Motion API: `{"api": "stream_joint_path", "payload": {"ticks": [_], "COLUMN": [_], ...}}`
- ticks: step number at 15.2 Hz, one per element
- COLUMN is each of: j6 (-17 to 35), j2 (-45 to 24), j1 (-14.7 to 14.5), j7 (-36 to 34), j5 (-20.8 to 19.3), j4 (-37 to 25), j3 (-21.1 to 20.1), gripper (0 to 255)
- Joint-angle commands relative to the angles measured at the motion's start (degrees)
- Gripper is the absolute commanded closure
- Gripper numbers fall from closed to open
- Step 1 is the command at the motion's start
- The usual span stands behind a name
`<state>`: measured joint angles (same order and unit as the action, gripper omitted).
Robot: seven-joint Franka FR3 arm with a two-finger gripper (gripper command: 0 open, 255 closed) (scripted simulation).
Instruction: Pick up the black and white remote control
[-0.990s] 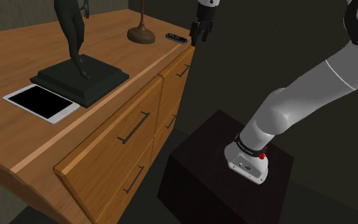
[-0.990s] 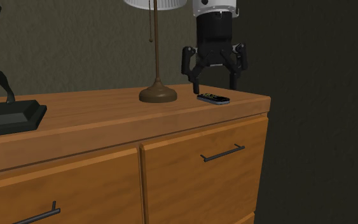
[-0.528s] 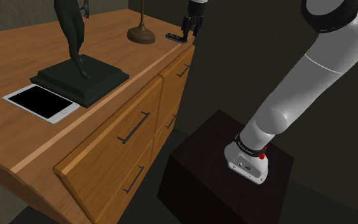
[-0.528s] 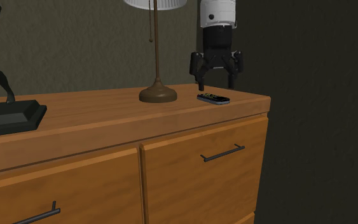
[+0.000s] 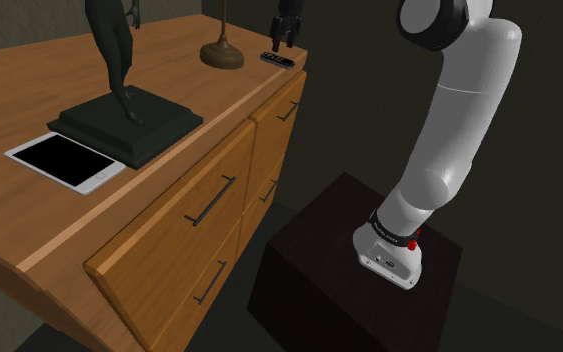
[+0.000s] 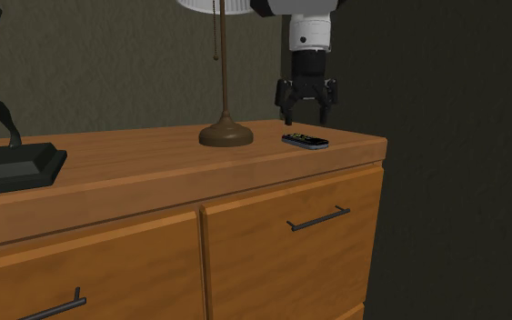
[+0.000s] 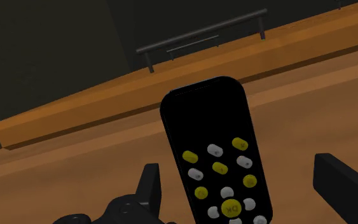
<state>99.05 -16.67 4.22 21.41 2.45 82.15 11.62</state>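
Remote control (image 7: 215,149), black with yellow and grey buttons, lay on the dresser (image 6: 135,168); gripper (image 6: 306,116) hovered above, fingers apart.

The arm (image 5: 459,110) has smooth, rounded white links and dark grey joints. Its pale base flange (image 5: 390,262) bears small dark holes and a red spot (image 5: 412,240). The gripper (image 6: 306,116) is all black, with blocky fingers (image 7: 346,188).

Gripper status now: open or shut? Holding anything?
Gripper: open, holding nothing. Its fingers stand apart to either side of the remote control, not touching it.
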Motion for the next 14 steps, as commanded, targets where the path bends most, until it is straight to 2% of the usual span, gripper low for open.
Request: {"api": "stream_joint_path", "payload": {"ticks": [1,8,10,11,14], "j6": [-1.00,4.95,4.95,4.88,4.89], "j2": [-3.41,-3.17,-3.17,-3.29,-3.40], "j1": [0.60,0.37,0.37,0.37,0.35], "j7": [0.84,0.86,0.86,0.85,0.81], "j5": [0.91,0.89,0.89,0.91,0.93], "j4": [-4.39,1.81,1.81,1.62,1.52], "j3": [-0.11,-0.22,-0.22,-0.23,-0.25], "gripper": [0,0,0,255,255]}}
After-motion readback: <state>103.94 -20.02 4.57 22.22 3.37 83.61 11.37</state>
